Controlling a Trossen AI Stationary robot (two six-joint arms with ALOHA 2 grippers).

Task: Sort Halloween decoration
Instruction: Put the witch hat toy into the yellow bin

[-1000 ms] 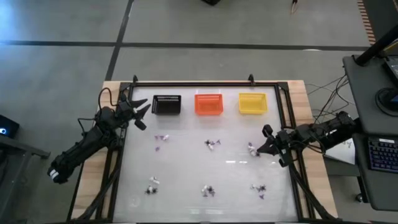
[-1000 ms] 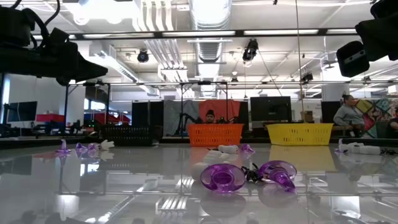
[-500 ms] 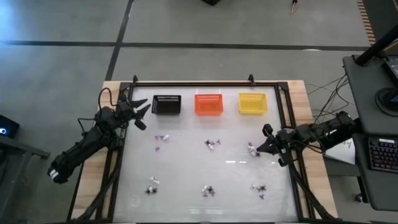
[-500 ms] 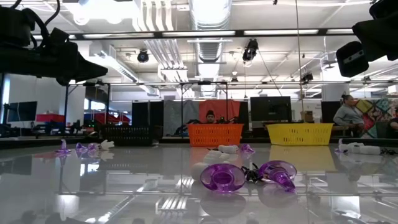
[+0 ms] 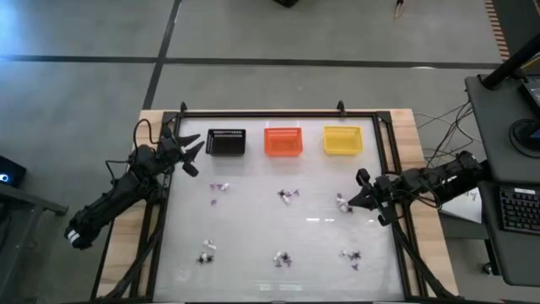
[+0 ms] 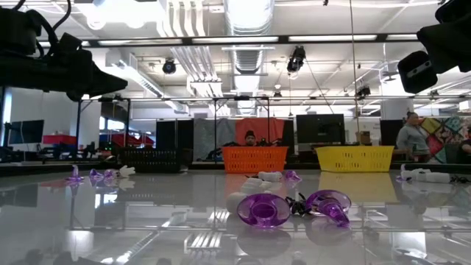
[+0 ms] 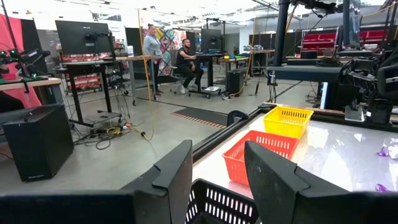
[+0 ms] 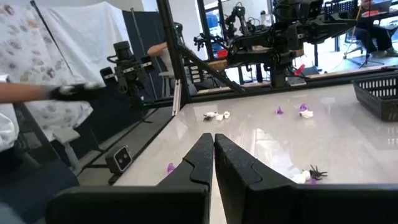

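Halloween decoration lies in small clusters on the glossy table: purple and white bits (image 5: pixel 218 187), a mixed cluster (image 5: pixel 288 196), one (image 5: pixel 342 203) by the right gripper, and more along the near side (image 5: pixel 283 257). At table height, purple pieces (image 6: pixel 263 209) lie closest. My left gripper (image 5: pixel 197 157) hovers open just left of the black basket (image 5: pixel 225 142), and its wrist view shows that basket (image 7: pixel 230 205) below the spread fingers (image 7: pixel 177 171). My right gripper (image 5: pixel 349 203) is shut, empty, pointing at the right-hand cluster; a black spider (image 8: pixel 314 173) lies ahead of it.
An orange basket (image 5: pixel 283 141) and a yellow basket (image 5: pixel 342 140) stand beside the black one along the far edge. A black frame (image 5: pixel 270 112) rims the table. A person's sleeve and gloved hand (image 8: pixel 37 92) show beyond the table's side. People sit at desks in the room behind.
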